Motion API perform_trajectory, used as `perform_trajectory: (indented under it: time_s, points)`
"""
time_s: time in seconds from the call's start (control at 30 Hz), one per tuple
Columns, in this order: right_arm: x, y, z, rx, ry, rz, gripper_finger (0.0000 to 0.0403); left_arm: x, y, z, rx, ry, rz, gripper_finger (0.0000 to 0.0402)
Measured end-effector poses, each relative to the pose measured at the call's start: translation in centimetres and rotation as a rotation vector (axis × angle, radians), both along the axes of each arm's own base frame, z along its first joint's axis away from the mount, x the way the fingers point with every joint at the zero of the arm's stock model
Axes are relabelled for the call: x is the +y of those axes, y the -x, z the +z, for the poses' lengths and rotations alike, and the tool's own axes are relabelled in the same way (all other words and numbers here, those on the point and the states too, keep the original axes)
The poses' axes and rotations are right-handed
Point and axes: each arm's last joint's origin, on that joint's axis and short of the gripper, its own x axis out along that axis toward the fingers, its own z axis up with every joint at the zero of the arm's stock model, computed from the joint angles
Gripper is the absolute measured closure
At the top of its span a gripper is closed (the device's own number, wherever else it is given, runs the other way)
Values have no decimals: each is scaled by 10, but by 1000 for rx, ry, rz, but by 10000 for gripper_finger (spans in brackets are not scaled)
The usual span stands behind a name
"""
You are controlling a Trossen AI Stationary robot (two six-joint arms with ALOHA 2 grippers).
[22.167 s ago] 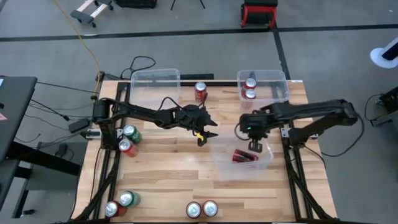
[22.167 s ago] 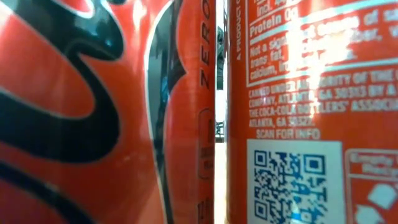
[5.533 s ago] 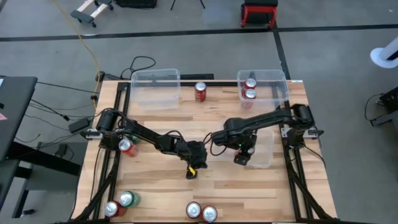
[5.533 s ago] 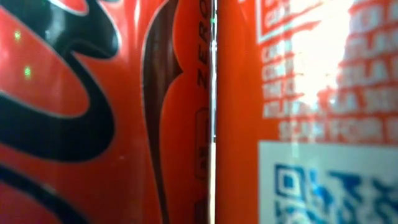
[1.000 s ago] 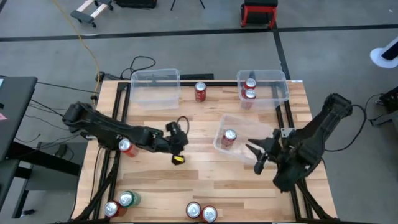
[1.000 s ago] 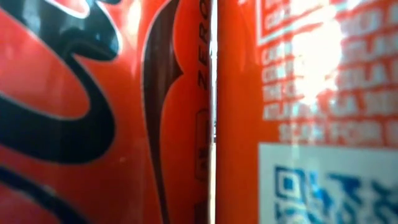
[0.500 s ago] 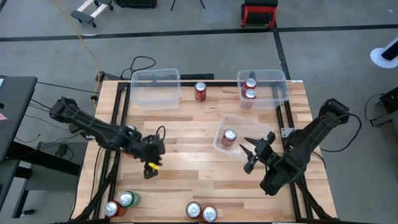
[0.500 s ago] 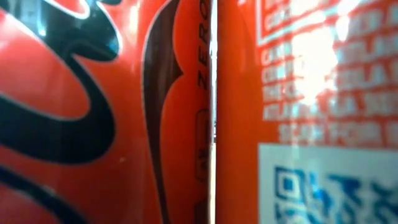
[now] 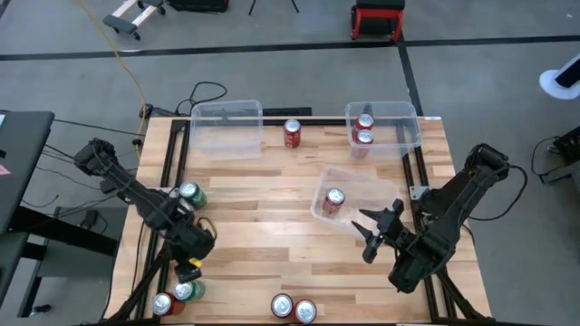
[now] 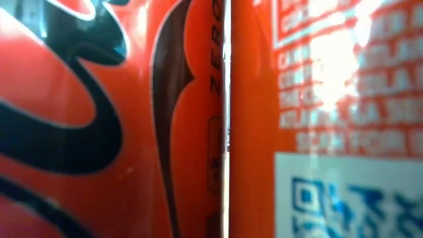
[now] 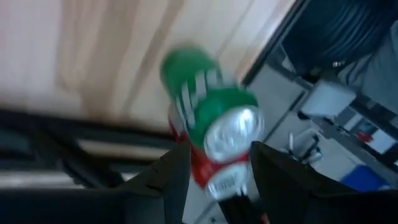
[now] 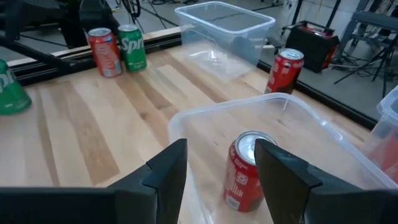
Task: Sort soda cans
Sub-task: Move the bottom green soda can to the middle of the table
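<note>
While the right tool (image 9: 370,237) hangs spread and empty just near of the tilted clear bin (image 9: 372,228) holding one red can (image 9: 334,200), the left tool (image 9: 190,269) sits at the bench's (image 9: 272,226) near-left corner. Its fingers (image 11: 171,180) are spread, still above and short of a green can (image 11: 208,102) that stands upright directly ahead, touching a red can (image 9: 163,303) on its near-left. By my reading the left arm is far closer, so that pickup falls to it.
</note>
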Motion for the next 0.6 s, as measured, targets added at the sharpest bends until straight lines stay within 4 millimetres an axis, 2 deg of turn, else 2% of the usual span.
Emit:
perform_trajectory:
  time_s: [0.37,0.6]
  points:
    - [-6,-3,0,34,44,-12,195,-24,27,4,223,28,121,237]
    - [-12,-2,-1,74,90,-29,195,-34,30,1,108,-72,192,237]
